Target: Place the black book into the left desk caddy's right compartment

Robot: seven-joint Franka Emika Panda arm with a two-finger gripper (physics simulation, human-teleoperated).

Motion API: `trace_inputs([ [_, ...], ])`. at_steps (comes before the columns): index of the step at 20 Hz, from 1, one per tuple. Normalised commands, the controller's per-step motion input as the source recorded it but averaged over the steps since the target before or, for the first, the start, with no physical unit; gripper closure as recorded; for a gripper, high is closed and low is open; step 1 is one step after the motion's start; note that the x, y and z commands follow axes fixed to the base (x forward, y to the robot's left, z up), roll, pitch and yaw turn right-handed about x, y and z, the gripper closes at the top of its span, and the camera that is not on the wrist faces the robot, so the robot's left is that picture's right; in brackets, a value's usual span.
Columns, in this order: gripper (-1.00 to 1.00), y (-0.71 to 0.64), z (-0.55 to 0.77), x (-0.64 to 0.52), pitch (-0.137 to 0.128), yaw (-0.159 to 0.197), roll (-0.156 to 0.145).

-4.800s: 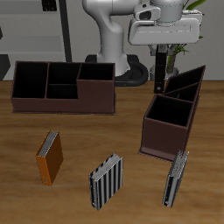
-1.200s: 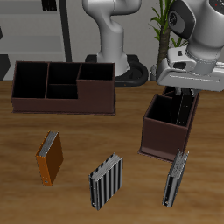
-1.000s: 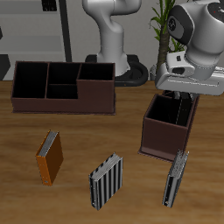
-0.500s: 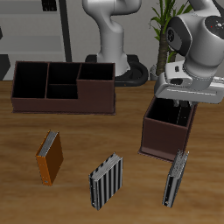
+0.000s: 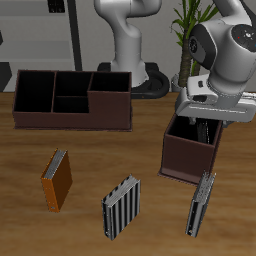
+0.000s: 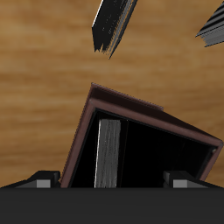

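The black book (image 6: 107,153) stands upright on its edge inside the right compartment (image 6: 153,162) of the left desk caddy (image 5: 188,158), pale page edge towards me. My gripper (image 5: 204,124) hangs low over that compartment. In the wrist view my gripper (image 6: 109,182) is open, its fingertips (image 6: 39,182) set wide on either side of the book and not touching it. The caddy's rim (image 6: 87,131) shows around the book. In the exterior view my hand hides part of the book.
The other, broadside caddy (image 5: 75,100) stands at the back. An orange-brown book (image 5: 56,180), a grey-and-black striped book (image 5: 122,207) and a thin dark book (image 5: 203,203) stand near the table's front edge. The robot's base (image 5: 130,60) is behind.
The arm has come forward and down from behind the caddy to just over its front compartment, lowering a little more in the last second. The books on the table have not moved.
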Motion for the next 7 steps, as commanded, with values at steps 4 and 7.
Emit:
trace_inputs([
  [4,-1.00,0.01,0.09,-0.05,-0.021,0.008,0.013],
  [7,-1.00,-0.01,0.11,-0.15,-0.037,0.017,0.029],
])
